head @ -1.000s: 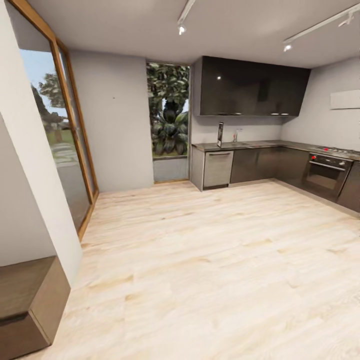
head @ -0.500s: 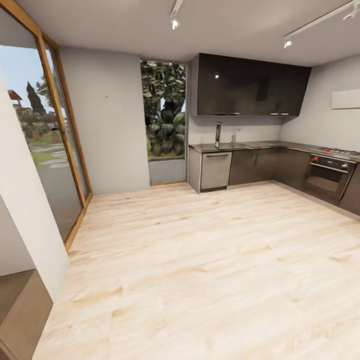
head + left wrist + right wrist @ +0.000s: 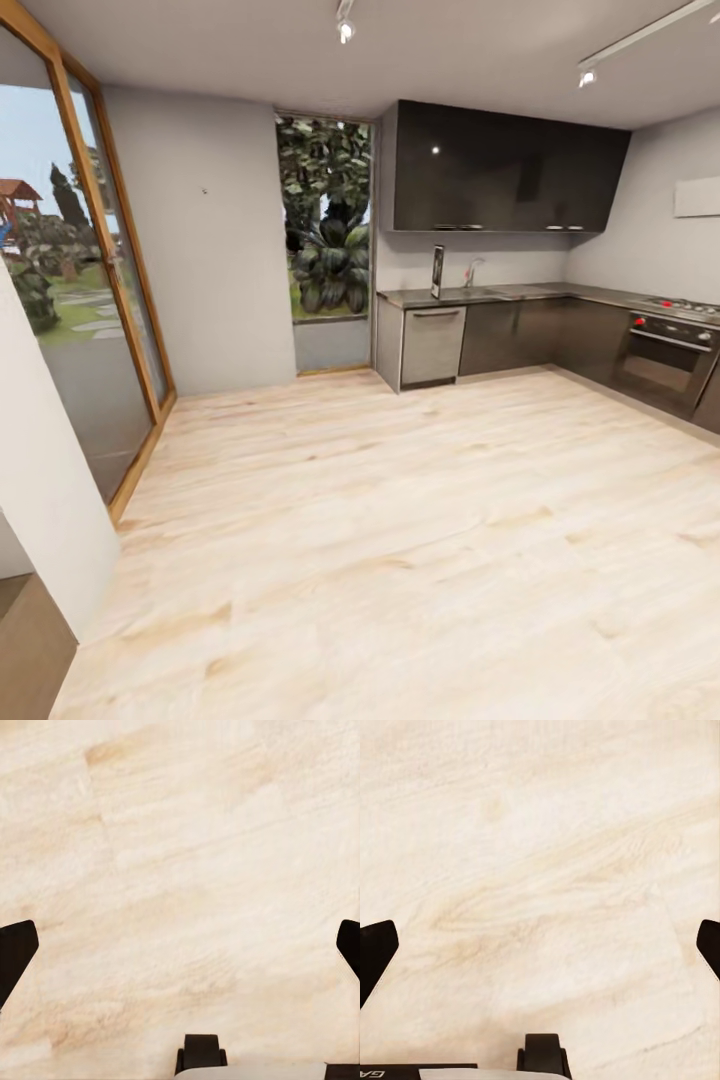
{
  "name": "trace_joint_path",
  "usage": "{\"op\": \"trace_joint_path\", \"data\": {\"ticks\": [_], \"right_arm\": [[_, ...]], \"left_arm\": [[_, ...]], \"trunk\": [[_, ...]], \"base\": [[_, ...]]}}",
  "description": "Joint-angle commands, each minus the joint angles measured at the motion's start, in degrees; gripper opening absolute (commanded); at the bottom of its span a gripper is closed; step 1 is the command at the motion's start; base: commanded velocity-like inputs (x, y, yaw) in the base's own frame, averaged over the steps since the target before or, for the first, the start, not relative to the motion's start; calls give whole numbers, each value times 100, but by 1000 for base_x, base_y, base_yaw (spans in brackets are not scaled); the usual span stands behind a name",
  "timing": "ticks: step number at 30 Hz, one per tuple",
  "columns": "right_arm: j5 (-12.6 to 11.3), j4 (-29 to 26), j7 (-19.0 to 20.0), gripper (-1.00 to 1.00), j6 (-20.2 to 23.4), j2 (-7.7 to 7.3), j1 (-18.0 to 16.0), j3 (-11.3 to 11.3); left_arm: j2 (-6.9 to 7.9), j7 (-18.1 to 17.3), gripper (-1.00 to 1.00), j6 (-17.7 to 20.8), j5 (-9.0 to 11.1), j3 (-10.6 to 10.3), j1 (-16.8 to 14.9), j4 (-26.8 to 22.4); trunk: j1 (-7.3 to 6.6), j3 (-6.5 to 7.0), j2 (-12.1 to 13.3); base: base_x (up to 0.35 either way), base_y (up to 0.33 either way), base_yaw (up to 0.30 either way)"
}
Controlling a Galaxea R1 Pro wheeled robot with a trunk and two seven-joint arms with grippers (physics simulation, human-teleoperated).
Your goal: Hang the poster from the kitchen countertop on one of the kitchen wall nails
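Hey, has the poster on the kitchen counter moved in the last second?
No. The poster stands at the same spot on the countertop, just left of the tap. The picture shifted because the camera moved.

The left gripper [image 3: 180, 945] has two black fingers [image 3: 15, 956] with rounded tips, a small black block at its base and a pale grey edge below, and the right gripper [image 3: 540, 945] looks the same, with white letters "GA" on its black body.
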Motion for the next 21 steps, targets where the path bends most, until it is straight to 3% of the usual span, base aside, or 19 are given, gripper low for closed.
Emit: {"op": "trace_joint_path", "data": {"ticks": [1,9,21], "right_arm": [[3,5,-2,100,-19,0,-3,2],[8,8,-2,100,-18,0,-3,2],[9,13,-2,100,-18,0,-3,2]], "left_arm": [[-1,4,100,-11,-15,6,2,-7],[-1,4,100,-12,-15,6,1,-7],[-1,4,100,-13,-15,6,3,-7]], "trunk": [[4,-5,-2],[4,-5,-2],[4,-5,-2]], "base": [[332,-1,0],[332,-14,0],[333,-101,0]]}}
